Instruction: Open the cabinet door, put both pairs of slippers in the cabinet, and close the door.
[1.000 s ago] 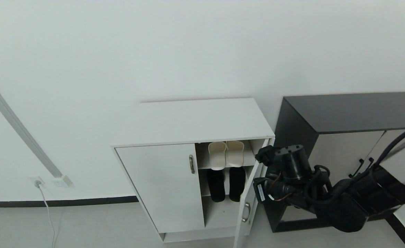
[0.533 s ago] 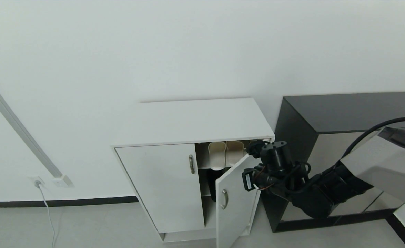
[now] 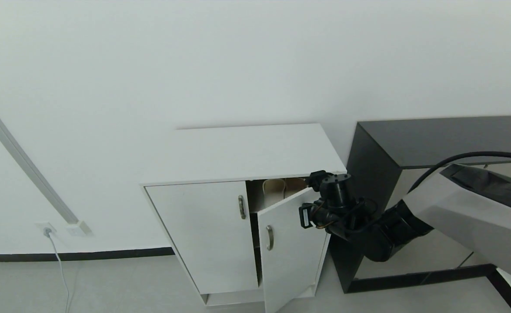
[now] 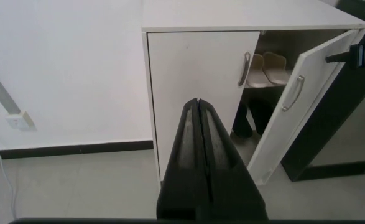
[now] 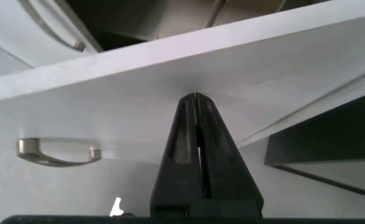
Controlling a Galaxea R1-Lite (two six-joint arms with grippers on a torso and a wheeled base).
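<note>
The right-hand cabinet door [image 3: 291, 250] stood wide open and nearly edge-on to you a second ago. It has since swung most of the way to, and only a narrow wedge of opening is left beside the closed left door [image 3: 203, 234]. Your right claw [image 3: 315, 177] has followed it in. Its fingers are pressed together, and the tip bears on the door's outer face just under the top edge, above the handle [image 5: 58, 152].

Both pairs of slippers are inside the cabinet [image 3: 246, 150]. From the head view the door now covers most of them. You see only the heels of the beige slippers [image 3: 274, 188] on the upper shelf, and the shelf below is just a dark slit. From the left wrist view the black slippers [image 4: 245, 123] show through the gap, under the beige pair.

The left claw [image 4: 198, 104] is narrow too, fingers together, and hangs well back from the cabinet, facing the left door.

The right door's hinge side sits just beside the dark sideboard [image 3: 368, 152], and your right arm lies across the sideboard's front. The door's lower corner hangs over the floor [image 3: 107, 282], cut off by the head view's bottom edge.
</note>
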